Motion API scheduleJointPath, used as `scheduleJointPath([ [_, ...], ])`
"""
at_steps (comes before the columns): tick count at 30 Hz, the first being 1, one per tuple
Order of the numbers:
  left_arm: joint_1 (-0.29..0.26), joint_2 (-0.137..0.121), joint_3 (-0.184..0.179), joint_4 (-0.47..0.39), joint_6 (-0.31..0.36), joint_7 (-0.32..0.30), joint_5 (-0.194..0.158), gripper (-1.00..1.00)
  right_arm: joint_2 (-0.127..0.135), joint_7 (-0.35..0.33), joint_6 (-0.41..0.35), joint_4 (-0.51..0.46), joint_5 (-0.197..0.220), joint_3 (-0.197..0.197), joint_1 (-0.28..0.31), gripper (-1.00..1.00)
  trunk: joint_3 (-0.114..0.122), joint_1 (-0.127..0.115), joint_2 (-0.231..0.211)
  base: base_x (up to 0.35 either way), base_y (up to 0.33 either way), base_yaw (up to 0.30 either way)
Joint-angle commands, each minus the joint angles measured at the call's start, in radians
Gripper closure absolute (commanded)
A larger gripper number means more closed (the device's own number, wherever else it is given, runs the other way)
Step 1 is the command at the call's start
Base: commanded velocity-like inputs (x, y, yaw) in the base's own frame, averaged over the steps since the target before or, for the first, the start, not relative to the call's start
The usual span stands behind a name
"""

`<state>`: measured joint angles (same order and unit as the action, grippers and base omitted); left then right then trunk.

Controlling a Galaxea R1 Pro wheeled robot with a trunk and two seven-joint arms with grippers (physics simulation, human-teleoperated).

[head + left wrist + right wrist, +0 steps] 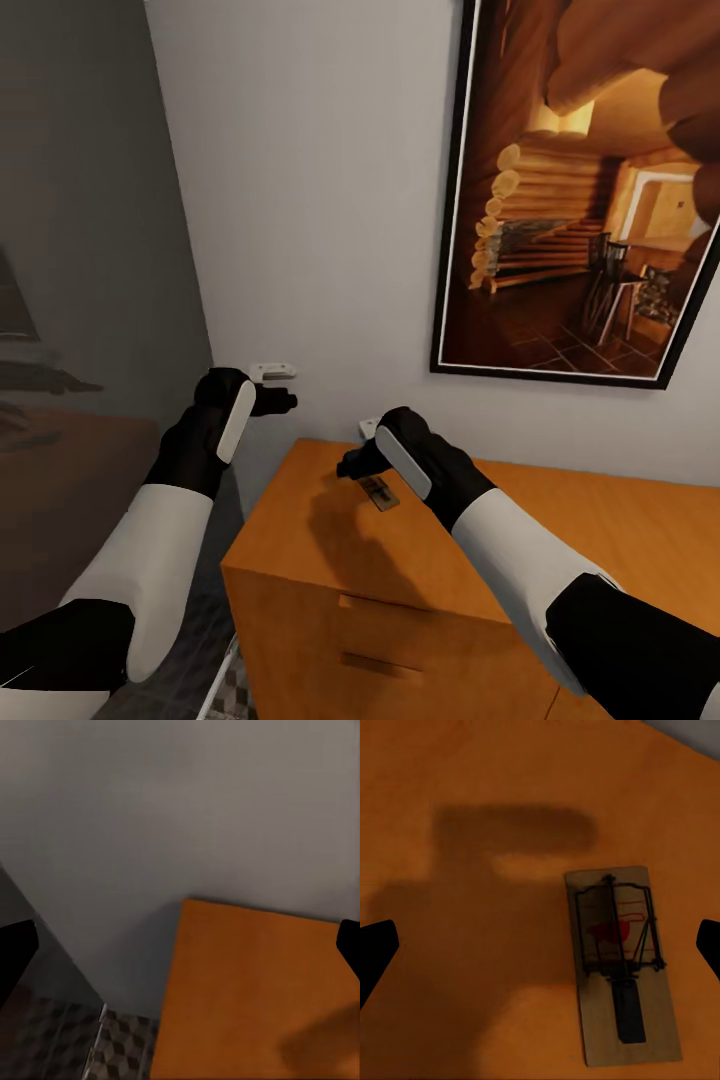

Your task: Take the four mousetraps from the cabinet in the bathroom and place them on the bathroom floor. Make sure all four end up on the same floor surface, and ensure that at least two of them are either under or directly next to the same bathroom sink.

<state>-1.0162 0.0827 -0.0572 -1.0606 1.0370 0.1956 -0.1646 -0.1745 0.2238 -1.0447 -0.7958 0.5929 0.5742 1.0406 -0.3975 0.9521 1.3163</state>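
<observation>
The left gripper (pixel 283 400) hangs in the air beside the grey wall (pixel 300 200), off the near-left corner of the cabinet (pixel 300 560) and touching nothing; in the left wrist view its jaws stand wide apart at the two edges of the picture, with bare wall and the cabinet's orange top between and ahead of them, and a strip of bathroom floor (pixel 120 1050) with cube-patterned tiles below the cabinet's edge; just beyond these jaws the wall is bare. The right gripper (pixel 352 466) hovers over the cabinet's worktop near its back-left corner; its jaws are spread wide as well and hold nothing; one mousetrap (pixel 621 961) lies flat on the worktop directly beneath and between them, nearer one jaw than the other, its dark wire frame and a red patch facing up; the gripper's shadow falls across the wood beside the trap. Further right, a framed picture (pixel 590 190) of a log interior hangs on the wall above the cabinet.
</observation>
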Motion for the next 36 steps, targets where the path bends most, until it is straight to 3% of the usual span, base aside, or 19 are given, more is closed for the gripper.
scheduleJointPath([
  [1,-0.001,0.0,-0.001,-0.001,0.003,0.01,-0.011,-1.0,0.0,0.009,-0.003,-0.001,0.009,0.002,0.001,-1.0,-0.001,0.0,0.001,0.0,0.0,0.103],
  [24,-0.001,0.0,-0.001,0.001,0.003,0.01,-0.011,-1.0,0.0,0.007,-0.003,0.006,0.015,-0.009,0.001,-1.0,-0.001,0.0,0.001,0.0,0.0,0.021],
  [36,-0.001,0.001,-0.001,0.006,0.003,0.01,-0.013,-1.0,0.0,0.003,-0.003,0.058,0.015,-0.014,0.001,-1.0,-0.001,0.0,0.001,0.0,0.0,0.0],
])
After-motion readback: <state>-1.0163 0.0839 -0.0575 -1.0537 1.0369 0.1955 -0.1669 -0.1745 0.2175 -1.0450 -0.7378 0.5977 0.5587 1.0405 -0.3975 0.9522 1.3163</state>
